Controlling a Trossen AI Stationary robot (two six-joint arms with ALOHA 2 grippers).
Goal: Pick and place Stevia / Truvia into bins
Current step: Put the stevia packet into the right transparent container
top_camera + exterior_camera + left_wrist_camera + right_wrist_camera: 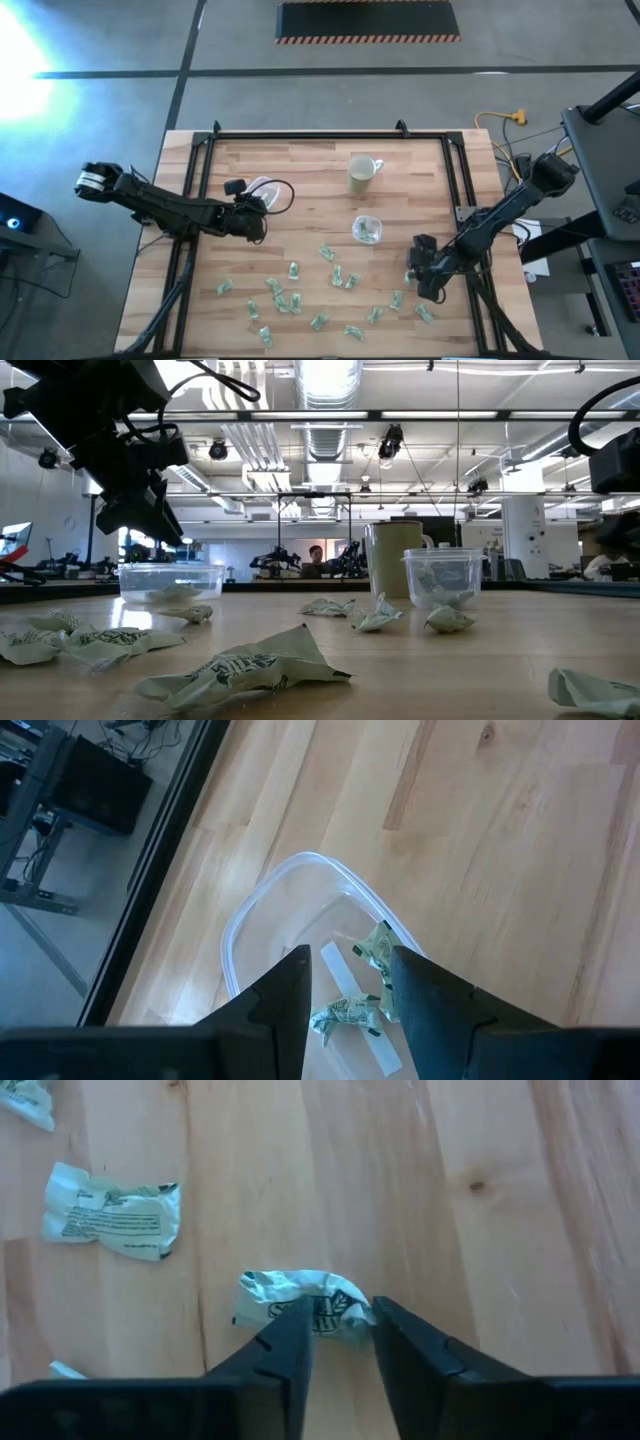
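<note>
The right gripper [338, 1345] is down at the desk near its right edge, toward the front, its two fingers narrowed around a crumpled packet [300, 1308] that sits between the tips. Whether the pads have actually pinched the paper or only bracket it I cannot quite tell; the packet lies on the wood and nothing shows it lifted.

The risk here is a bad pinch. The packet is thin, flat and creased, so the fingers may catch only a raised fold and lose it on the way up, or press it flat against the desk and close on nothing. A second packet [112, 1211] lies nearby, apart from this one, so dragging it along looks unlikely.

The packets are small green-and-white paper sachets, rumpled, with dark print. Many more are strewn over the front half of the desk [300, 170], from near the left corner across to the right gripper.

Farther back, near the middle, stands the small clear cup [366, 229] with some packets in it, and behind it a pale mug [362, 173].

At the left edge the left gripper [345, 985] hangs over the wide clear tub [250, 915], fingers parted and holding nothing; a few packets lie in the tub below them.
</note>
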